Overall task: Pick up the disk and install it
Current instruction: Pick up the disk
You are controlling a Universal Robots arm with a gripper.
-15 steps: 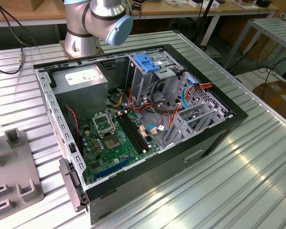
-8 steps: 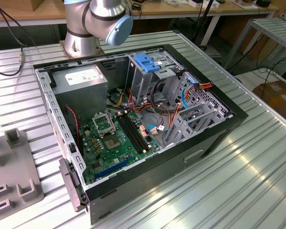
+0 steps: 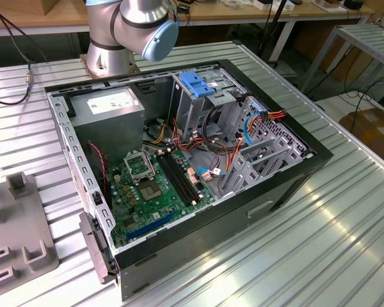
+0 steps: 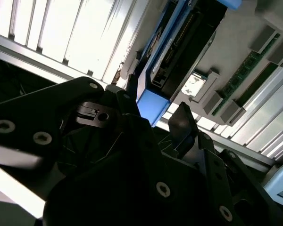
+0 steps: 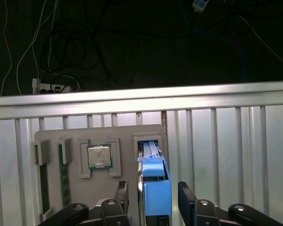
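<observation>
Your jaws are spread apart, straddling the disk (image 5: 156, 195), one on each flank. The disk stands on edge in the end slot of the grey holder (image 5: 118, 134), blue rail facing your jaws, beside the processor chip (image 5: 99, 156). There looks to be a sliver of gap either side, no contact. The holder lies close to the slatted surface's (image 5: 226, 141) edge; the open computer case (image 3: 198, 246) sits mid-surface.

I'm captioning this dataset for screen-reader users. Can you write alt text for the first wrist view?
The open gripper straddles the blue-railed disk, which stands on edge in a slot of a grey holder, with a gap on each side. The holder also carries a processor chip and memory sticks, and lies on a slatted metal table.
</observation>
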